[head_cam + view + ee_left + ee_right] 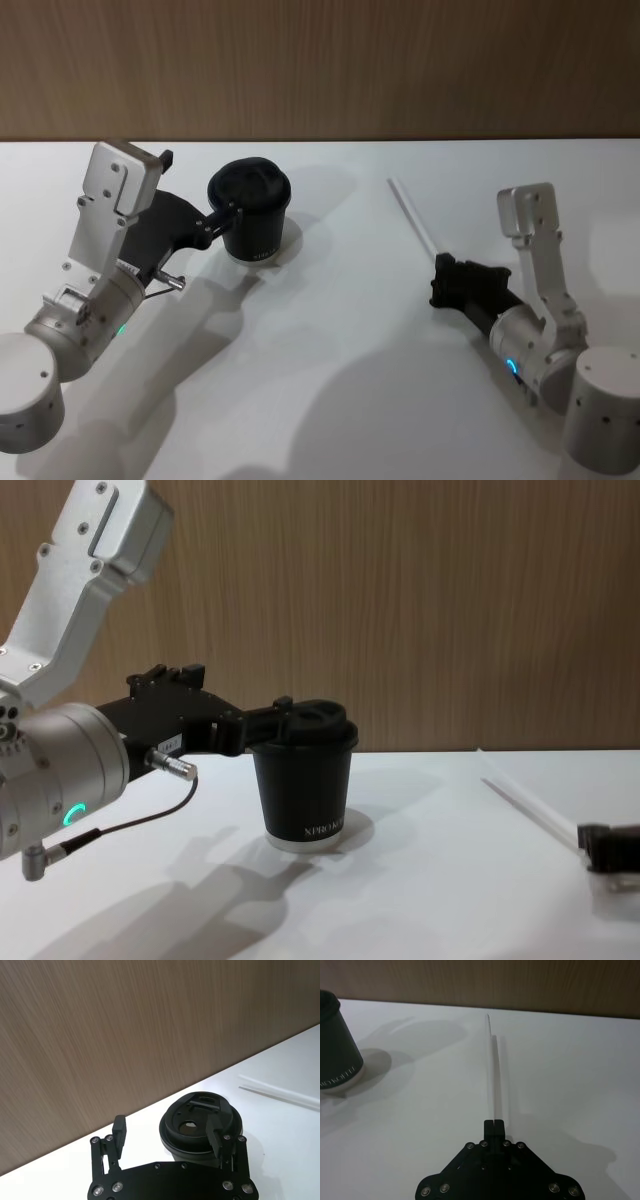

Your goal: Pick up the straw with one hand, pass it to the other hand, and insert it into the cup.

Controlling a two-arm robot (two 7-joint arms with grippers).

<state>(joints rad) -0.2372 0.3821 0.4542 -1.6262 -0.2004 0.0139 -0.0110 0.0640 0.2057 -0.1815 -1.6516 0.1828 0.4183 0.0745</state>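
The pick-up step was in hand. The right gripper (pixel 493 1123) sat low over the desk (pixel 330 390), its fingers pinched narrow on the near end of the straw (pixel 413 219). The straw ran away from it toward the back wall, well apart from the cup (pixel 305 780). Whether its far tip was clear of the surface could not be told. The left gripper (pixel 167 1129) hung at the cup's lid with its fingers spread wide, one of them at the lid's edge, holding nothing. Next, the right arm would probably need to raise the straw and carry it toward the middle, while the left gripper drew off the cup to meet it.
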